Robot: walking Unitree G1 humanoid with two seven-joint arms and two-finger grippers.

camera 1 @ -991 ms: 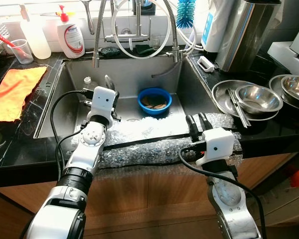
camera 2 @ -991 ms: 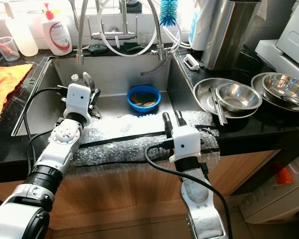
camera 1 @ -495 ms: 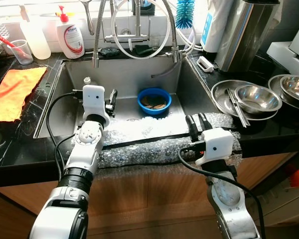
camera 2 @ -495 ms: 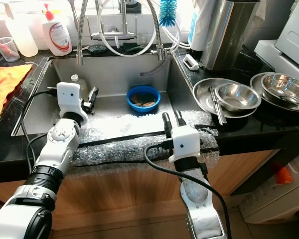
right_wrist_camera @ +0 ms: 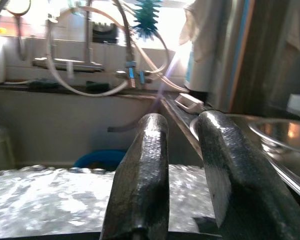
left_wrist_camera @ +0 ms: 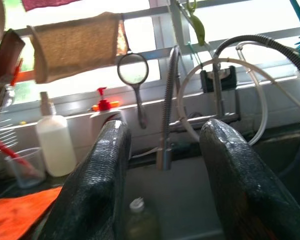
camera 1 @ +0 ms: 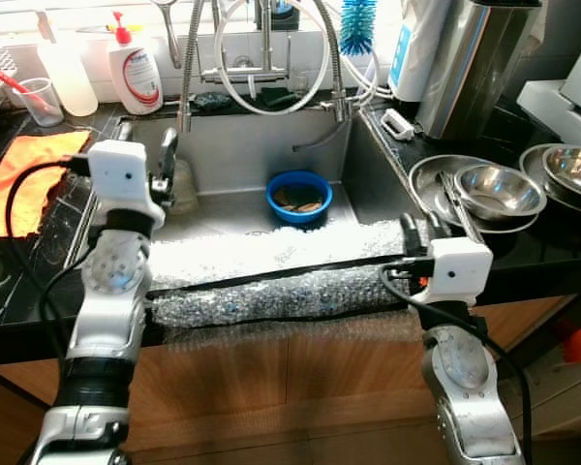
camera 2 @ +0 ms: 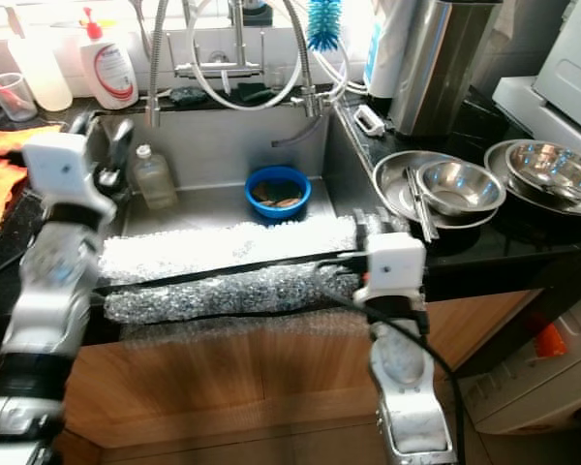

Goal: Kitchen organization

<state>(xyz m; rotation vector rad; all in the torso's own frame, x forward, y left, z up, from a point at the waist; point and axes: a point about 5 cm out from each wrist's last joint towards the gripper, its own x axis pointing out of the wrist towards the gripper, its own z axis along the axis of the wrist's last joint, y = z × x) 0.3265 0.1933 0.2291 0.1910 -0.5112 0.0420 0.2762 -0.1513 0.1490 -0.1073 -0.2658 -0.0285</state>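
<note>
A blue bowl (camera 1: 300, 194) with brownish scraps sits on the sink floor near the back. A small clear bottle (camera 1: 181, 182) stands at the sink's left wall. My left gripper (camera 1: 145, 143) is raised over the sink's left rim, above that bottle, open with nothing between its fingers (left_wrist_camera: 97, 185). My right gripper (camera 1: 421, 227) hovers at the sink's front right corner, just above the bubble wrap (camera 1: 271, 281). Its fingers (right_wrist_camera: 145, 170) stand a narrow gap apart and hold nothing. In the right wrist view the blue bowl (right_wrist_camera: 97, 159) lies ahead, past the wrap.
Bubble wrap covers the sink's front edge. Stacked steel bowls (camera 1: 504, 189) with chopsticks sit on the right counter, beside a tall steel canister (camera 1: 474, 58). An orange cloth (camera 1: 24, 179), plastic cup (camera 1: 41, 97) and soap bottle (camera 1: 140, 68) are at left. Faucet hoses (camera 1: 271, 58) hang behind.
My left arm has lifted out of the sink and swung left, up over the left rim. My right gripper has shifted a little to the right along the front edge.
</note>
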